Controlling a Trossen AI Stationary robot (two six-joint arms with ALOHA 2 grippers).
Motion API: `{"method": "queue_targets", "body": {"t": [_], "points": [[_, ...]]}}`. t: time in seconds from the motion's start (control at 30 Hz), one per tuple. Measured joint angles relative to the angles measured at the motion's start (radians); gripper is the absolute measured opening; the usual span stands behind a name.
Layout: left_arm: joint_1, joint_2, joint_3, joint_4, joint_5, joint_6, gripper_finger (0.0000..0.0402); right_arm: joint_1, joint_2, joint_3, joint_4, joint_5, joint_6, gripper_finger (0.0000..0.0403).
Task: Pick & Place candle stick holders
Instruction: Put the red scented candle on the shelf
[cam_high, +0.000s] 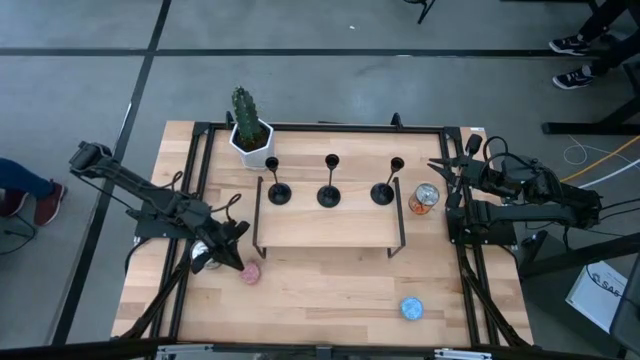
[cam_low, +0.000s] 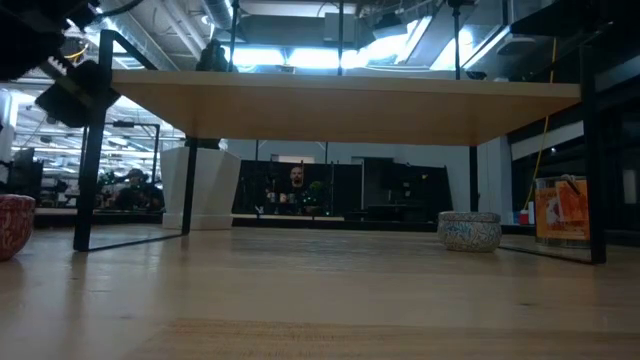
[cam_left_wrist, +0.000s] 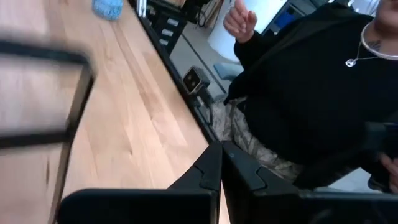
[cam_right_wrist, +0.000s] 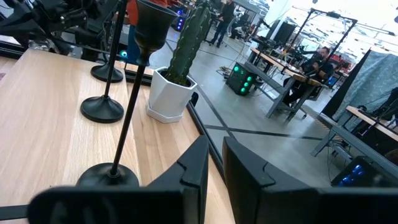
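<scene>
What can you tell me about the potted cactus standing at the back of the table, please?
The cactus is a single upright green column, ribbed and slightly bumpy, with no branches. It grows from a white faceted pot with angular sides, which looks like ceramic or plastic and sits on a matching white base. The pot stands upright on the wooden table near its far edge, just outside the shelf's back left corner, beside the leftmost candle stick holder. Nothing appears to touch it except the table.
</scene>
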Motion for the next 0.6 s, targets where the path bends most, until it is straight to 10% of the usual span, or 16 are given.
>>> {"method": "queue_targets", "body": {"t": [0.6], "points": [[-0.258, 0.055, 0.335, -0.534, -0.35, -0.042, 0.0001, 0.0, 0.0, 0.0, 0.0, 0.0, 0.0, 0.0053]]}}
